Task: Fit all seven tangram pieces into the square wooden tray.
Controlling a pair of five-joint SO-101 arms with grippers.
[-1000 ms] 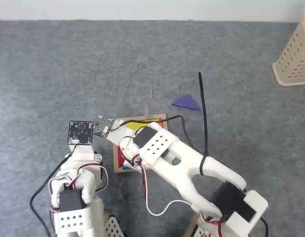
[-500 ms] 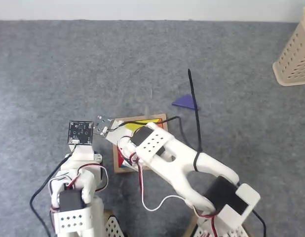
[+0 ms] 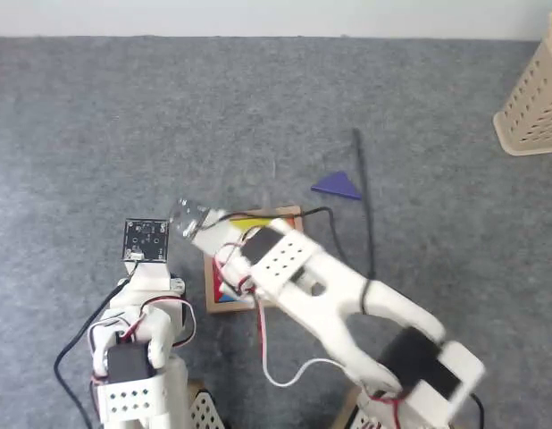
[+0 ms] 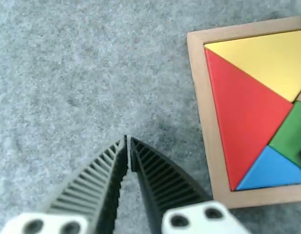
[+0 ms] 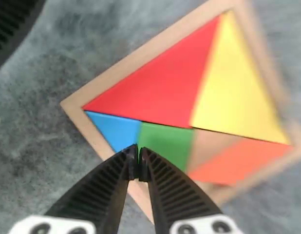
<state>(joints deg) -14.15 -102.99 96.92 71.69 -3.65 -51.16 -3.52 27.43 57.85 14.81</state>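
The square wooden tray (image 5: 92, 134) holds a red triangle (image 5: 165, 92), a yellow triangle (image 5: 233, 97), a blue triangle (image 5: 116, 131), a green piece (image 5: 165, 141) and an orange piece (image 5: 233, 161), with a bare wooden patch (image 5: 206, 144) between them. My right gripper (image 5: 137, 148) hovers shut and empty over the blue and green pieces. My left gripper (image 4: 127, 141) is shut and empty over the carpet beside the tray's rim (image 4: 197, 87). A purple triangle (image 3: 337, 186) lies on the carpet beyond the tray (image 3: 285, 213), which the right arm mostly covers.
Grey carpet covers the whole table. A cream perforated basket (image 3: 535, 98) stands at the far right. A black cable (image 3: 365, 206) rises from the right arm close to the purple triangle.
The right arm has shifted over the tray, its wrist end lifting slightly toward the far left, and its black cable has swung. The left arm has kept still.
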